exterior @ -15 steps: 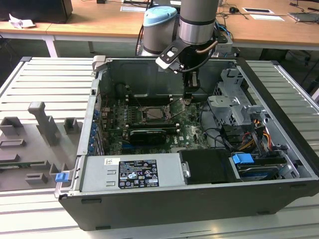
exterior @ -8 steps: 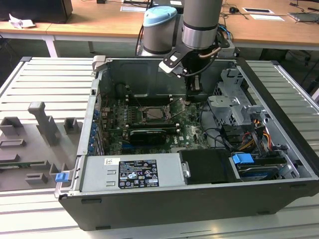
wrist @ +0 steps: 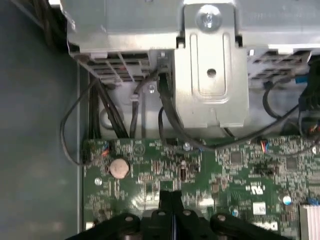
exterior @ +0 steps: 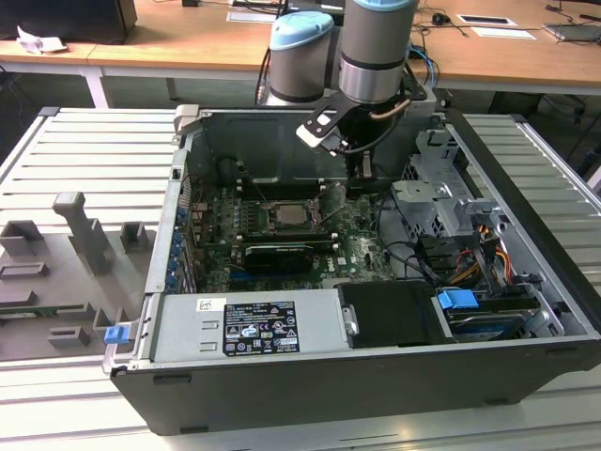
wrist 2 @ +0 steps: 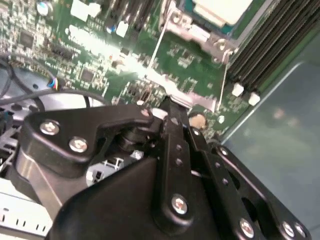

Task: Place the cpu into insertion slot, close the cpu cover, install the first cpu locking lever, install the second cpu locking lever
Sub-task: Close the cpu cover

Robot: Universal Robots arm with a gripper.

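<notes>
The cpu (exterior: 294,214) lies flat in the insertion slot (exterior: 272,223) on the green motherboard; its pale top (wrist 2: 220,10) also shows in the second wrist view. The silvery cpu cover (wrist 2: 192,32) is open, tilted up on the gripper's side, with the chip uncovered. Two thin wire levers (wrist 2: 159,45) (wrist 2: 223,75) stick up away from the socket. My gripper (exterior: 360,184) hangs low over the board at the exterior view's right of the socket. Its black fingers (wrist: 166,202) are pressed together, shut, with the tips (wrist 2: 172,111) by a silvery metal tab (wrist 2: 185,98). I see nothing held between them.
Long black memory slots (wrist 2: 265,45) flank the socket. A grey metal drive cage (wrist: 210,75) with black cables (wrist: 167,107) stands beside the gripper. A coin battery (wrist: 119,168) sits on the board. The power supply (exterior: 249,327) fills the case's near side. Grey fixtures (exterior: 80,230) lie outside the case.
</notes>
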